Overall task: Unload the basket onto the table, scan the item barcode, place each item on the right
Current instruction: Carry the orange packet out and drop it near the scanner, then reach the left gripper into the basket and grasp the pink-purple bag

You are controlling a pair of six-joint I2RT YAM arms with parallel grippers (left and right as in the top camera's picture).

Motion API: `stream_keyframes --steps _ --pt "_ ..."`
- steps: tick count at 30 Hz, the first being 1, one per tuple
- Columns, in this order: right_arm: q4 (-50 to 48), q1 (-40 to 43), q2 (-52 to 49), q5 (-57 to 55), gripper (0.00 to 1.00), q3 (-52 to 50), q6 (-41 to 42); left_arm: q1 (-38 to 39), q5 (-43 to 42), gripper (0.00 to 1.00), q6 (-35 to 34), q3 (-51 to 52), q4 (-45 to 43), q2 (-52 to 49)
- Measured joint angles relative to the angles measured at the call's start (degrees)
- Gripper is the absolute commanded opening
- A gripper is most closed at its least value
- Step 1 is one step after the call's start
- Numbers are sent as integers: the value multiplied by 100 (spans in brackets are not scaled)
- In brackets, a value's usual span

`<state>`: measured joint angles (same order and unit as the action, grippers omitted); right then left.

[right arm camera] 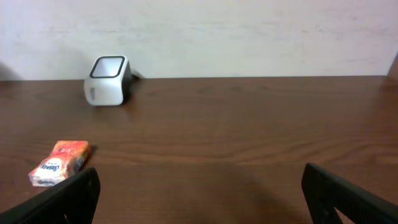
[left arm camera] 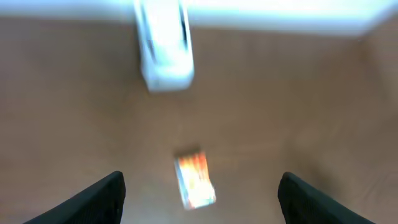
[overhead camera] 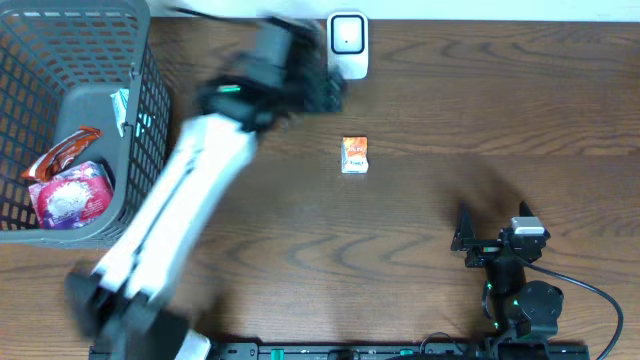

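A small orange and white packet [overhead camera: 354, 155] lies flat on the brown table, just below the white scanner [overhead camera: 347, 45] at the back edge. My left gripper [overhead camera: 325, 92] hovers blurred just left of the scanner. In the left wrist view its jaws [left arm camera: 200, 179] stand wide open with nothing held, and the packet [left arm camera: 194, 180] shows on the table beneath them, the scanner [left arm camera: 165, 53] beyond. My right gripper [overhead camera: 480, 238] rests open near the front right. Its wrist view shows the packet [right arm camera: 60, 163] at the left and the scanner [right arm camera: 107, 81] further back.
A grey wire basket [overhead camera: 140, 120] stands at the far left and holds red and pink snack packs [overhead camera: 70, 195]. The left arm [overhead camera: 190, 200] stretches diagonally from the front left. A cable [overhead camera: 600, 300] trails by the right arm's base.
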<state>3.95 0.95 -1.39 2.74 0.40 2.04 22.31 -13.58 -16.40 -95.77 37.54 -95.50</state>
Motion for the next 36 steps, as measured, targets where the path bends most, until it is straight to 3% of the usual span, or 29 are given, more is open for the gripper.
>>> stream_keyframes --steps 8,12,16,23,36 --pt "0 0 0 0 99 0 0 -2435 1460 79 238 -289 70 1971" --pt "-2 0 0 0 99 0 0 -3687 2120 79 262 -295 529 1967" --pt "0 0 0 0 99 0 0 -4450 2385 79 -153 -229 1121 1462" --pt "0 0 0 0 99 0 0 -4760 2730 79 -719 -116 1853 227" --pt "0 0 0 0 99 0 -2 -4760 2944 79 -455 -79 2852 -1878"
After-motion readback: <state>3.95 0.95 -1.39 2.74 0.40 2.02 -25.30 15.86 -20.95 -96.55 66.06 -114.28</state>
